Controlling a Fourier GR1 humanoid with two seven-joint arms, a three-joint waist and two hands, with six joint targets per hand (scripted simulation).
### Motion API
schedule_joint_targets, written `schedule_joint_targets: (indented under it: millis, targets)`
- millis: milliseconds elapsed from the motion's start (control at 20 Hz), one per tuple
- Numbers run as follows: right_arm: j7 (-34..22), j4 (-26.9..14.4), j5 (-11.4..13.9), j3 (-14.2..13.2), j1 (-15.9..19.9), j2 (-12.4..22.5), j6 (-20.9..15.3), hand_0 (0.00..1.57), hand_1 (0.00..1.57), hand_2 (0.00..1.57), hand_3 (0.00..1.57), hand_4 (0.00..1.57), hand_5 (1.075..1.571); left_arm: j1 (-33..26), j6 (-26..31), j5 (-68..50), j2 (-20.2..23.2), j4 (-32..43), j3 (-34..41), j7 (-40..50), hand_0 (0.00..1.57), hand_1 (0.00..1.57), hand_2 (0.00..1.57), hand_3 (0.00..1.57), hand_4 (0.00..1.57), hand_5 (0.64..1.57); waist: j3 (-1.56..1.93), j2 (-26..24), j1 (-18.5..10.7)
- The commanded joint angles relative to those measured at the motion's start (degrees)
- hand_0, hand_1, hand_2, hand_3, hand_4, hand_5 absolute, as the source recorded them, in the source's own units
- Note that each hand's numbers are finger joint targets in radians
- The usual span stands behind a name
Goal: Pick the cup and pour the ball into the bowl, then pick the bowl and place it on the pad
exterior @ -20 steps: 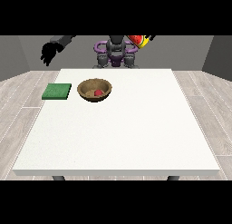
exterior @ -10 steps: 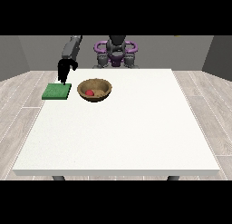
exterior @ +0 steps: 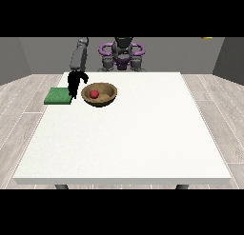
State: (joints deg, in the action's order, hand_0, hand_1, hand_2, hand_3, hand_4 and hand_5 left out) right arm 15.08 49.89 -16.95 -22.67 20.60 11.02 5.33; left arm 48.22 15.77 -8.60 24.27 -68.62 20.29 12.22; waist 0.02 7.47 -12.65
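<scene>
pad (exterior: 58,96): green, flat on the desk (exterior: 124,134) near its far corner at the view's left. Nothing on it, so we judge the placing step not done. Its long axis seems to run across the view, left to right, though only slightly longer that way.

hand at the view's left (exterior: 75,83): black, hanging down from its arm between pad and bowl, just beside the bowl's rim. We cannot tell whether the fingers are straight or curled, or whether they touch the rim; they have hold of nothing that we can see.

bowl (exterior: 99,94): brown, upright on the desk, mouth facing up, just right of the pad and apart from it. Round, so no long axis to note.

ball (exterior: 94,93): red, lying inside the bowl. We take the pour as finished.

cup: we see only a yellow sliver of it, at the top edge, at the view's right.

hand at the view's right: not visible.

progress: first half looks complete. Left to do, in our judgement: grasp the bowl, lift it, set it on the pad.
</scene>
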Motion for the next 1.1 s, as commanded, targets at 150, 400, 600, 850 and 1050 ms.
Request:
schedule_joint_targets:
  millis: [150, 400, 600, 850, 1050]
  targets:
    - [8.40, -9.98, 0.88, 0.24, 4.48, -0.63, 0.62, 0.00, 0.00, 0.00, 0.00, 0.55, 1.558, -2.64, 3.29, -5.12, 3.89, -3.66, 2.32, 2.34, 0.00, 0.00, 0.00, 0.00, 1.01, 1.535, 0.03, 2.39, 0.12]
    - [11.55, -16.42, -0.13, -1.45, 8.72, 3.45, 4.16, 0.00, 0.00, 0.00, 0.00, 0.50, 1.551, -0.97, 1.33, -5.96, 5.74, -7.28, 3.08, 2.71, 0.00, 0.00, 0.00, 0.00, 1.02, 1.536, 0.06, 7.44, 0.94]
    - [15.67, -18.52, 0.83, -0.92, 8.59, 1.74, 2.14, 0.00, 0.00, 0.00, 0.00, 0.45, 1.544, -4.27, 3.75, -7.42, 8.05, -8.09, 4.49, 1.25, 0.00, 0.00, 0.00, 0.00, 1.01, 1.542, 0.04, 7.92, 0.78]
    - [10.68, -17.34, 1.72, 1.76, 13.13, -1.52, -2.16, 0.00, 0.00, 0.00, 0.00, 0.44, 1.547, -5.86, 2.55, -6.32, 8.17, -5.21, 4.79, -0.41, 0.00, 0.00, 0.00, 0.00, 1.02, 1.536, -0.01, 6.04, 3.04]
    - [12.93, -20.57, 1.17, 0.31, 13.40, -1.17, -3.79, 0.00, 0.00, 0.00, 0.00, 0.47, 1.547, -6.52, 5.11, -10.46, 8.75, -8.89, 4.64, 3.12, 0.00, 0.00, 0.00, 0.00, 1.02, 1.545, 0.03, 5.30, -0.55]
